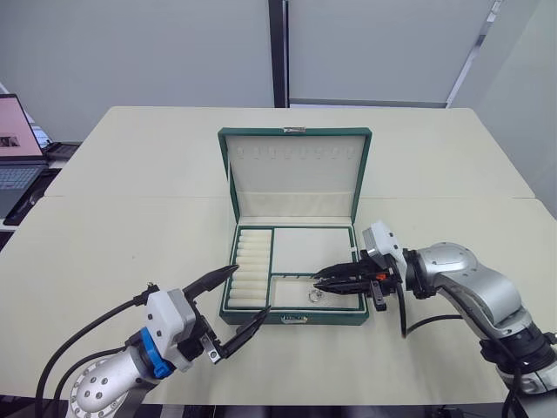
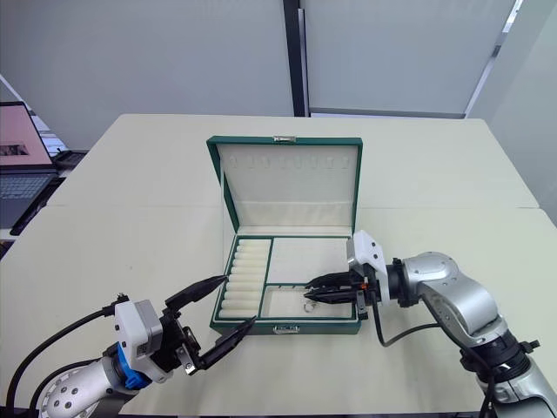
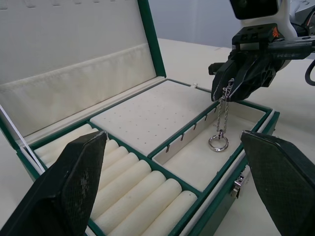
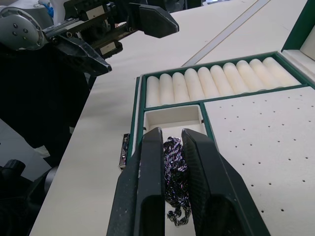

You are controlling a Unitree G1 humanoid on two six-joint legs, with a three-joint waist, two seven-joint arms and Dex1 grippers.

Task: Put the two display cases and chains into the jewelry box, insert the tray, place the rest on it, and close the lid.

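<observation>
Dangling one chain (image 3: 223, 118) from right gripper (image 1: 318, 279) over tray (image 1: 315, 249).

Silver chain (image 3: 224, 115) dangles over tray (image 3: 147, 115) front section.

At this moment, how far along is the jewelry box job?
Tray already sits in the jewelry box. In hand: the right end effector dangles a chain over the tray's front section. Left end effector hangs open. Lid not yet closed.

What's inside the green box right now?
The tray sits inside the jewelry box, with ring rolls on one side. A chain held by the right gripper dangles over its small front section. Whatever lies under the tray is hidden.
</observation>
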